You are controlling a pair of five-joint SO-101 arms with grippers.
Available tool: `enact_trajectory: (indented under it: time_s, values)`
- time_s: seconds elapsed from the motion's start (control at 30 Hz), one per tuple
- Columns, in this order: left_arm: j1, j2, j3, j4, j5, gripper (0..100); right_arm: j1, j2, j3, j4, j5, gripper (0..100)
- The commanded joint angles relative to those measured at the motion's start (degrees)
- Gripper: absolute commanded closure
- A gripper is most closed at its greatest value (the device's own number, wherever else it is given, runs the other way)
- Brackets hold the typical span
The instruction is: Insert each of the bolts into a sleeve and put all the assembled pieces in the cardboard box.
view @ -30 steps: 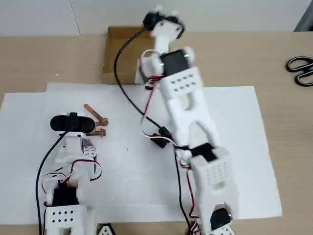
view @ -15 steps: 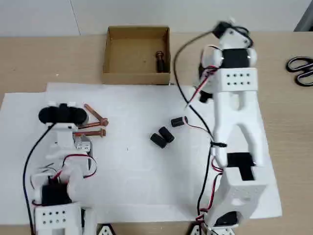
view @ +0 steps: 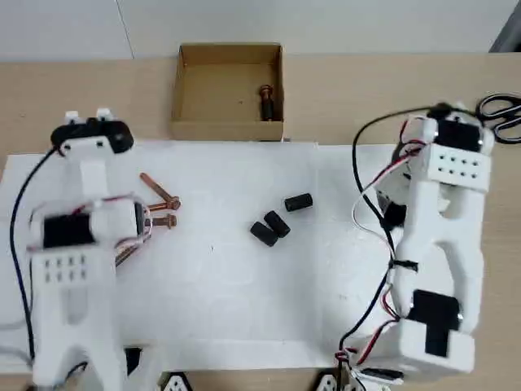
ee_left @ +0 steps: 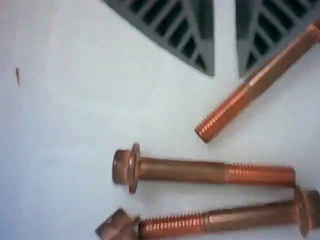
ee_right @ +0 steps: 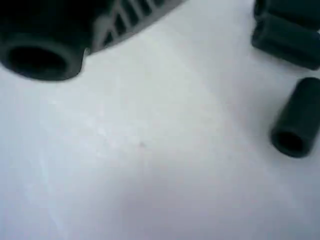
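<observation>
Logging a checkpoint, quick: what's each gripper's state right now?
Left gripper: open, holding nothing, beside the bolts.
Right gripper: holding a black sleeve.

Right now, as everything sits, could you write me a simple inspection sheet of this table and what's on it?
Surface: wooden table with a white paper sheet over the work area.
Job's things: four copper bolts loose on the paper; three black sleeves loose mid-sheet; cardboard box holding one assembled piece.
Clutter: scissors on the bare table beside the right arm.
Grippers: left gripper open, empty, close above the bolts; right gripper near the sleeves, holding a black sleeve.
Cables: black cables and red-white wires run along both arms.
Surroundings: pale wall behind the table.
</observation>
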Motion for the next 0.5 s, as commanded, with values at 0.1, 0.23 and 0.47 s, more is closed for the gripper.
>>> enact_trajectory:
  time_s: [0.1,0.23,0.47]
  values:
    - [-0.18,18.73,-18.15,11.69,-6.33,98,4.35,-8.4,6.95,-0.75,0.35,99.5]
    - [-0.26,27.34,-24.04,14.07,-17.85,98,7.52,-11.56,12.4,-3.82,0.44,99.5]
    - [0.79,33.32,-30.73,15.38,-40.26,97,11.12,-18.59,20.84,-8.75,3.25,99.5]
